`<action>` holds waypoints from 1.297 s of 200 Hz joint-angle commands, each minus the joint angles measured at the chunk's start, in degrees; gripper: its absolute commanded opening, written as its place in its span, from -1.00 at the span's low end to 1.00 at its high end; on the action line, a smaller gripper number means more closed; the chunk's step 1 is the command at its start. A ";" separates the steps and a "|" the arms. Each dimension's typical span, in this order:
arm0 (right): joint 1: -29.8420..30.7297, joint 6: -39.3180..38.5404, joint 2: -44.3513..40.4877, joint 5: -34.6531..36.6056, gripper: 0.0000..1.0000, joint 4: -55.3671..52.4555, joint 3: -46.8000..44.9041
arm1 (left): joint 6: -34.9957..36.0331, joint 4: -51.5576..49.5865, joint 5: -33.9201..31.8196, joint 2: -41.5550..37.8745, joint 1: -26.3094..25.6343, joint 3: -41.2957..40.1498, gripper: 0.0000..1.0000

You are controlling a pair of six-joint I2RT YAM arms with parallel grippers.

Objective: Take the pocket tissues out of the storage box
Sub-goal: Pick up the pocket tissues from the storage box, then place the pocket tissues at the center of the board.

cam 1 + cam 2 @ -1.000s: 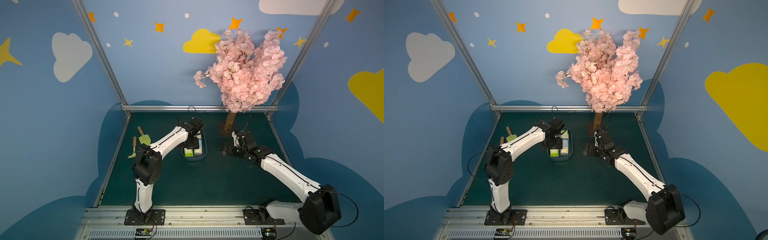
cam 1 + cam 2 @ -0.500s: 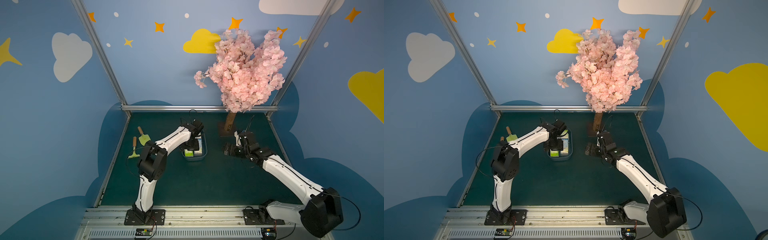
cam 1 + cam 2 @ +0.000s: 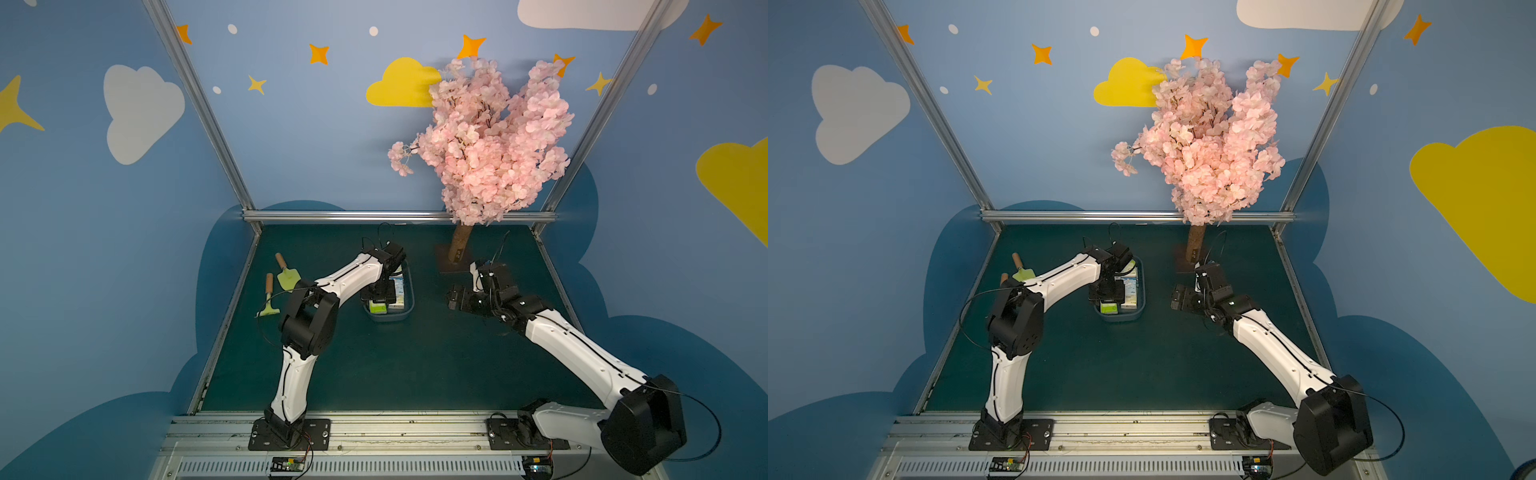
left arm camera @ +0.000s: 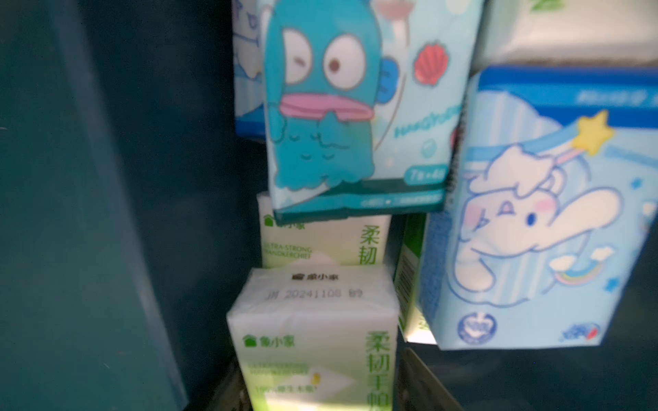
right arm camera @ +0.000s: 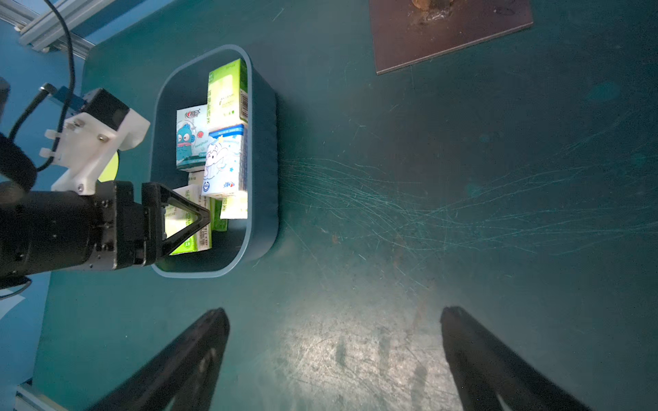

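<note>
Storage box: set on the tabletop between the two arms, its long axis running from the near edge toward the back wall in both top views.
Pocket tissues: all those seen are kept inside the box, loosely piled; none is seen on the tabletop.
Left hand: lowered into the box's near end, a finger placed at each long side of a lime-green packet, judged so that its narrow width is spanned; whether it is pinched cannot be told.
Packet axis: laid roughly along the box's length, printed face up, date-stamped end pointed at the blue packets.
Right hand: spread wide and empty, held over bare tabletop beside the box, judged so that the lift is left unblocked.
</note>
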 commanded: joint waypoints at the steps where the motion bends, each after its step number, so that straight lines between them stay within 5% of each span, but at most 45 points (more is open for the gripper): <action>1: -0.23 0.59 0.06 0.49 0.97 -0.64 -0.57 | 1.16 0.46 0.95 0.70 0.26 0.15 0.27; 74: -0.28 0.95 0.07 0.32 0.96 -0.60 -0.68 | 3.23 2.08 3.61 -2.41 0.26 -1.82 -0.07; 176: -0.29 1.21 0.23 -0.21 0.97 -0.70 -0.87 | 4.08 -3.50 2.32 -16.32 1.23 -3.73 -0.08; 259: -0.24 2.01 0.56 -0.52 0.97 -0.60 -1.11 | 3.19 -4.76 3.92 -30.36 5.75 -20.02 -0.08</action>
